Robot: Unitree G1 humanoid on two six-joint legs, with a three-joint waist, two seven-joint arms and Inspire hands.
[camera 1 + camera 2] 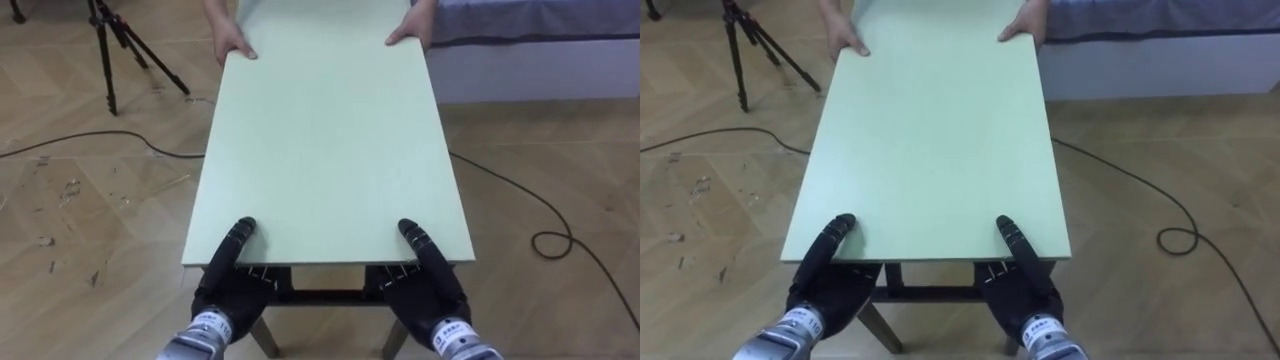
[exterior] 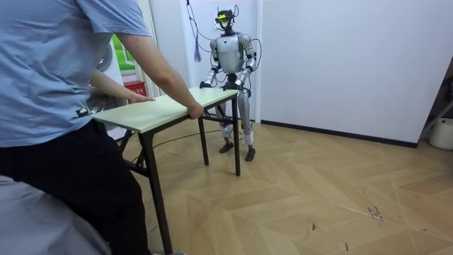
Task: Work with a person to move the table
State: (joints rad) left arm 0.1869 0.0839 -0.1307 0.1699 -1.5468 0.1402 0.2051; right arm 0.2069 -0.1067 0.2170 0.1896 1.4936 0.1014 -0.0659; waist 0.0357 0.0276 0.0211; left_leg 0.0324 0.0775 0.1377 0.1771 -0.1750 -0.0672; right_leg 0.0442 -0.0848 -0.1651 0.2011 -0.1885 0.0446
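The pale green table (image 1: 330,150) stretches away from me, its near short edge just in front of my body. My left hand (image 1: 228,272) grips that edge near the left corner, thumb on top and palm below. My right hand (image 1: 432,278) does the same near the right corner. A person's hands (image 1: 232,45) hold the table by its two long sides. In the room view the person in a blue shirt (image 2: 49,64) stands in the foreground holding the table (image 2: 163,110), and I stand at its far end by a white wall.
A black tripod (image 1: 125,45) stands on the wooden floor at the far left. A dark cable (image 1: 548,240) loops across the floor on the right. A white and grey bed (image 1: 540,55) lies behind the person at the far right.
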